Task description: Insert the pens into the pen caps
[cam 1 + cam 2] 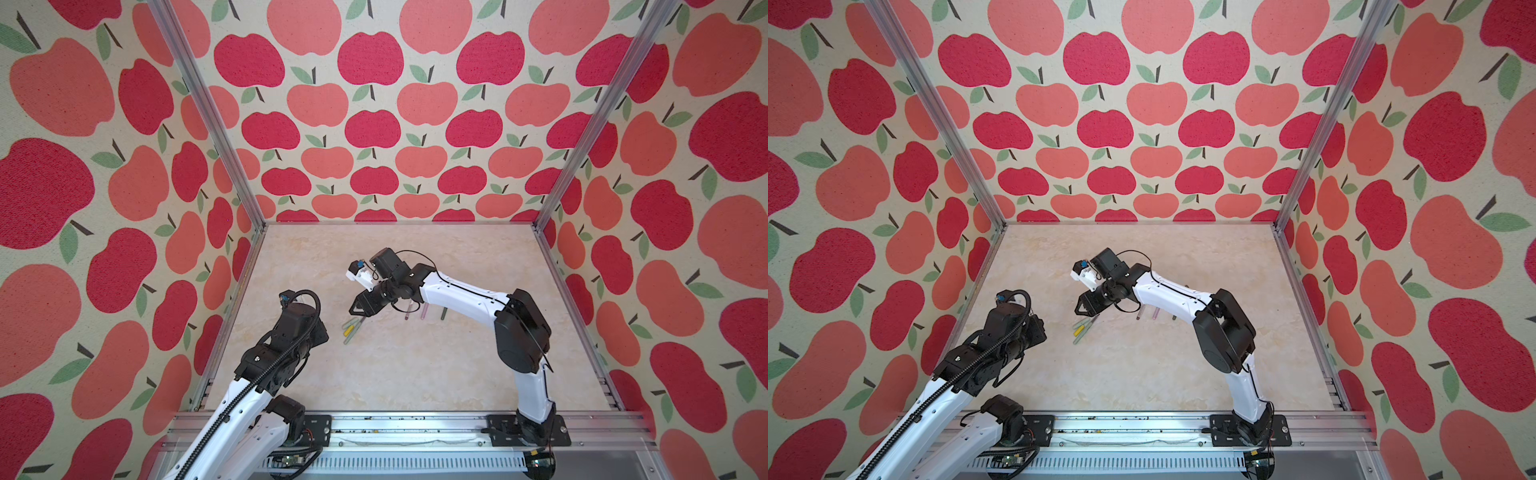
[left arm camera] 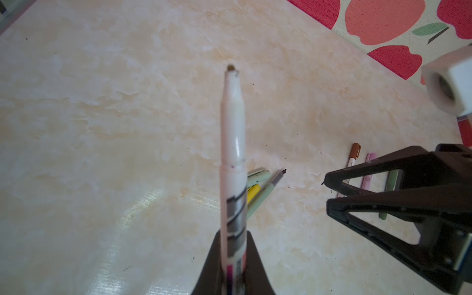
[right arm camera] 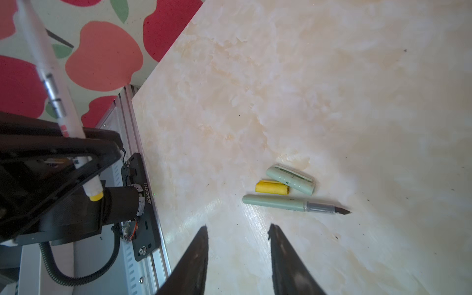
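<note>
**Left gripper point(image 2: 233, 233) clamps a white printed pen point(image 2: 233, 153); right gripper point(image 3: 237, 229) is empty over the table point(image 1: 415, 374).**

Left jaws are closed tight on the pen barrel, which is raised clear of the surface near the table's left edge; right jaws stand part-way apart with nothing between them, above a mid-table cluster: sage pen point(image 3: 281, 203), uncapped, with yellow cap point(image 3: 272, 187) just beside it and light green cap point(image 3: 290, 179) touching the yellow one; three capped pens point(image 1: 424, 311) lie in a row under the right arm; bare table extends to the far and near edges.
</note>
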You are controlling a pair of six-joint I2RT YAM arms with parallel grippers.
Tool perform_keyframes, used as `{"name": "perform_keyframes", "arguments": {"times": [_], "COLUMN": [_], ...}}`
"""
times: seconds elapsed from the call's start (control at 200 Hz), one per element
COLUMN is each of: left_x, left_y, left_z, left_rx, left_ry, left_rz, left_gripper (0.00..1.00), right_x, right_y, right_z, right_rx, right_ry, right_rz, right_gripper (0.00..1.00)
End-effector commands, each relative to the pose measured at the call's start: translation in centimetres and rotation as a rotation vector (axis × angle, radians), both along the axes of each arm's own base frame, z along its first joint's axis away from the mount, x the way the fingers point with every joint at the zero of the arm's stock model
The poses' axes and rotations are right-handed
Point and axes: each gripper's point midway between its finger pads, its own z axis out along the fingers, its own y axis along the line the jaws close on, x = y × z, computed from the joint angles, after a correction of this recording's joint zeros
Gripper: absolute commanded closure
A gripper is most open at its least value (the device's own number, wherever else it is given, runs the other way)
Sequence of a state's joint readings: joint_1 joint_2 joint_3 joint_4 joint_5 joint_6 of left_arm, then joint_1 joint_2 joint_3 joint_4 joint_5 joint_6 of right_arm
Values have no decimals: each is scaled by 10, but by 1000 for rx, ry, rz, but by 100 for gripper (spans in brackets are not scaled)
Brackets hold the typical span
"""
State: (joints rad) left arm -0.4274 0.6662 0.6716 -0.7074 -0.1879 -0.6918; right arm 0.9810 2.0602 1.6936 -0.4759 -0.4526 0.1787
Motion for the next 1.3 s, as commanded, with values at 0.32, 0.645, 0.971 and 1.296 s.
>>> {"name": "perform_keyframes", "arguments": {"times": [0.32,0.645,0.971,1.296], "left_x": [0,5,9,14], "left_y": [3,3,3,1], "left_z": [0,1,0,1], "left_rx": [-12,-1,0,-3], "left_ry": [-21,-28,-26,-25], "left_rz": [17,9,9,4], "left_gripper": [100,100,100,100], "right_x": [-37,-26,-22,-10], "right_y": [14,24,25,16], "right_z": [-61,-87,-103,-119], "right_rx": [-186,-250,-284,-350], "right_ry": [-130,-150,-146,-203], "right_rz": [330,354,354,345], "right_gripper": [55,55,55,55]}}
